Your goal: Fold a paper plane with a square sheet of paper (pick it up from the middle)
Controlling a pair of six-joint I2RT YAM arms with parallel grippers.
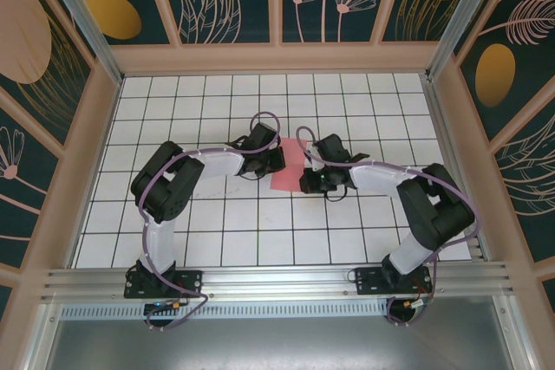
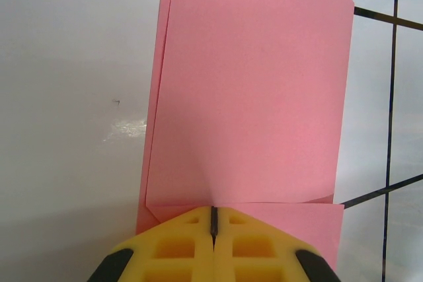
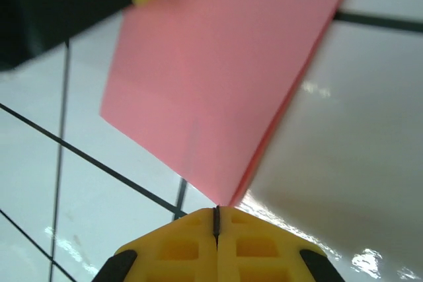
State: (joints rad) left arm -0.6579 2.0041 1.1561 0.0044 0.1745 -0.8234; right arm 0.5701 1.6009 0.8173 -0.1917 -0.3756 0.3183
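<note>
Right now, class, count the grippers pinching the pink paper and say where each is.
2. The left gripper is shut on one edge of the folded pink paper; the right gripper is shut on a corner opposite.

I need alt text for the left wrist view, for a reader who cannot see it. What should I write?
A pink square sheet of paper, folded over on itself, extends across the white grid table. At the bottom, the left gripper has its yellow jaws shut, apparently pinching the paper's near edge.
</note>
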